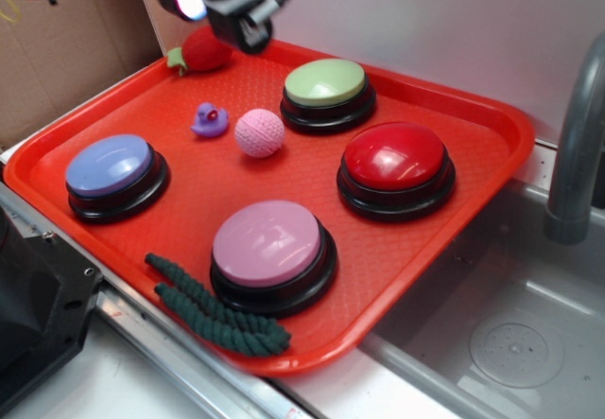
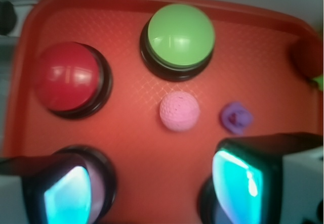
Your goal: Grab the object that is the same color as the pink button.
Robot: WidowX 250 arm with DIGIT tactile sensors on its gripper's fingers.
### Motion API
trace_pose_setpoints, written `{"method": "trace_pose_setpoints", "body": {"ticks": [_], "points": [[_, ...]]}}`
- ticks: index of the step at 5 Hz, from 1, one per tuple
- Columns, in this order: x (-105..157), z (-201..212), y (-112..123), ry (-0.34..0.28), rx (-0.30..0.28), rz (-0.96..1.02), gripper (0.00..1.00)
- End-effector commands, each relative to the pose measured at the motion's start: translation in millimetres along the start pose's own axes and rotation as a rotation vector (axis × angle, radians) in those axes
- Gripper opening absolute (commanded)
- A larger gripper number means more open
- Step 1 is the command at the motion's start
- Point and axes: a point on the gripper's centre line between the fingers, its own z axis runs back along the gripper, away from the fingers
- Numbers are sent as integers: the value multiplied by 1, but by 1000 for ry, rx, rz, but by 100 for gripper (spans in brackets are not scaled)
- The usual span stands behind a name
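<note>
1. So far nothing is grasped: the gripper [image 2: 152,188] hangs spread and empty above the tray's [image 1: 492,126] far edge
2. Below it, the pink ball [image 1: 259,133] sits untouched between the purple duck [image 1: 210,120] and green button [image 1: 327,94]
3. Descent and closing remain; the pink button [image 1: 271,252] lies near the front

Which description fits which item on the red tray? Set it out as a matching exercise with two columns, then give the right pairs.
Items
1. pink ball
2. purple duck
3. pink button
4. plush strawberry

Places
A. at the tray's far corner, under the gripper
B. at the near edge, beside the green braided rope
C. left of the pink ball
D. between the duck and the green button

Pairs: 1-D, 2-C, 3-B, 4-A
</note>
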Motion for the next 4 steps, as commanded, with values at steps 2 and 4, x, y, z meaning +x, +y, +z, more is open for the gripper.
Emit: {"method": "trace_pose_setpoints", "body": {"ticks": [2, 4], "points": [[18, -111, 58, 65, -23, -36, 100], [1, -105, 31, 65, -61, -35, 0]]}}
